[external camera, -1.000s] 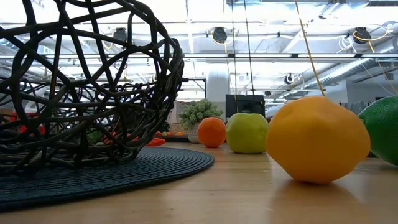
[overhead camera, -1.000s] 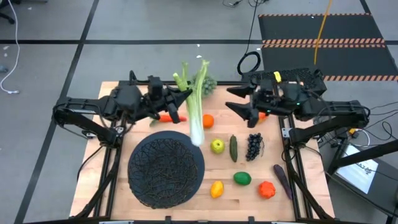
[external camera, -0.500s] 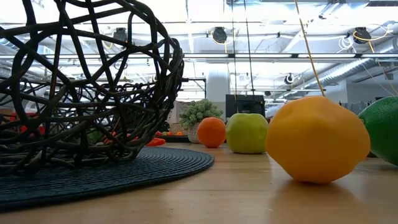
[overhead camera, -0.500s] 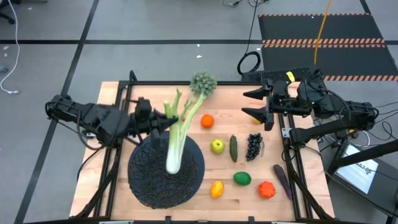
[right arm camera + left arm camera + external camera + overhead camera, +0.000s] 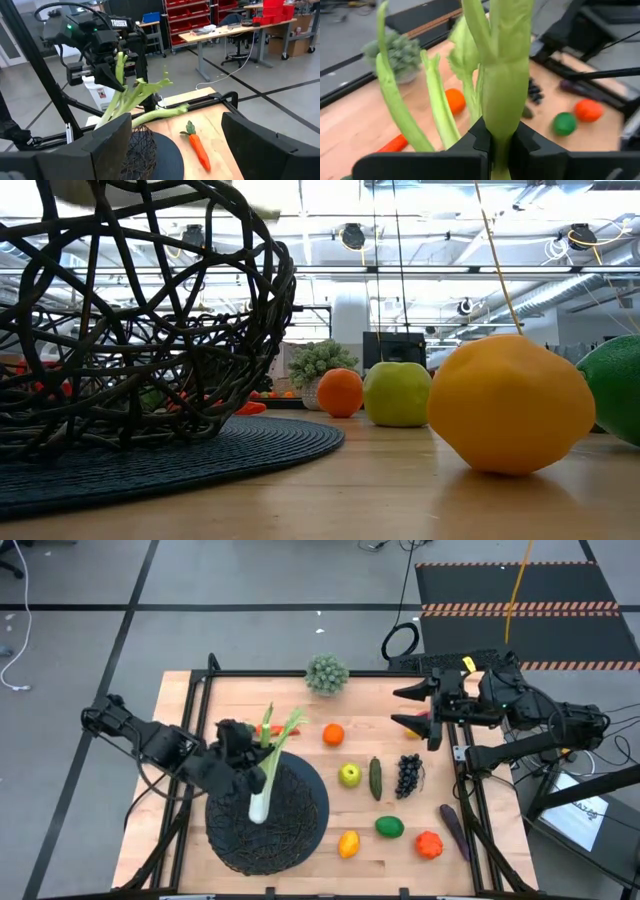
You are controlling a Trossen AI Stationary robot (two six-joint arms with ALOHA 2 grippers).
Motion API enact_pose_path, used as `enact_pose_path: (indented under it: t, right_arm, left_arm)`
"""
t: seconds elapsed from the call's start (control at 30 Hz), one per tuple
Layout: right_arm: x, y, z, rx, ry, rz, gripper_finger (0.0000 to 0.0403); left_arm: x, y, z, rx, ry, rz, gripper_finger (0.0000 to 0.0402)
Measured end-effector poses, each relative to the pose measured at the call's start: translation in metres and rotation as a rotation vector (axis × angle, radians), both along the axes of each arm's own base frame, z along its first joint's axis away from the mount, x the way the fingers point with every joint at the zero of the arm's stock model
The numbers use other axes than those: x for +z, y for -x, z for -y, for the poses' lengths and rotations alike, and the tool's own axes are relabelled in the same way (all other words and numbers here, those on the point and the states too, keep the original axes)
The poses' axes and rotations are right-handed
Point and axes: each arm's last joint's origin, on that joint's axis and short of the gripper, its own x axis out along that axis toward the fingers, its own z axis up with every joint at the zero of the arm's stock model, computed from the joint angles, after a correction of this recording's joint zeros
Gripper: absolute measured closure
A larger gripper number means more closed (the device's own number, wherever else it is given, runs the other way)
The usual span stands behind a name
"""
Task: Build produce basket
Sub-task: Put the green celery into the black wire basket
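Celery stalk (image 5: 266, 772): judged light, long, fairly stiff, leafy end floppy; best taken on the thick stem, as it is now. The left tool (image 5: 501, 145) is clenched on that stem, arm reaching high over the counter (image 5: 180, 700), pale base hanging above the basket (image 5: 300, 835). Right tool (image 5: 412, 708) stands released, idle above the far right edge.

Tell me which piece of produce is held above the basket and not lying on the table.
The celery stalk. The left gripper is shut on it and holds it over the black basket, while the other produce lies on the wood.
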Motion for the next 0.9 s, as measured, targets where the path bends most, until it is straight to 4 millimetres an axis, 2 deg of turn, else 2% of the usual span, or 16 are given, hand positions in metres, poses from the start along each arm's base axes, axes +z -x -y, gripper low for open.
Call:
enact_pose_path:
  t: [0.3, 0.63, 0.9]
  right_arm:
    - [-0.001, 0.000, 0.000, 0.000, 0.000, -0.008, 0.0101]
    - [-0.002, -0.003, 0.000, 0.000, 0.007, -0.015, 0.0101]
    - [-0.004, -0.008, 0.000, 0.000, 0.004, -0.030, 0.0101]
  left_arm:
    - [-0.035, -0.015, -0.003, 0.176, -0.008, -0.186, 0.0371]
    - [-0.071, -0.049, -0.007, 0.274, -0.060, -0.322, 0.0371]
    - [-0.083, -0.064, -0.021, 0.346, 0.012, -0.350, 0.0371]
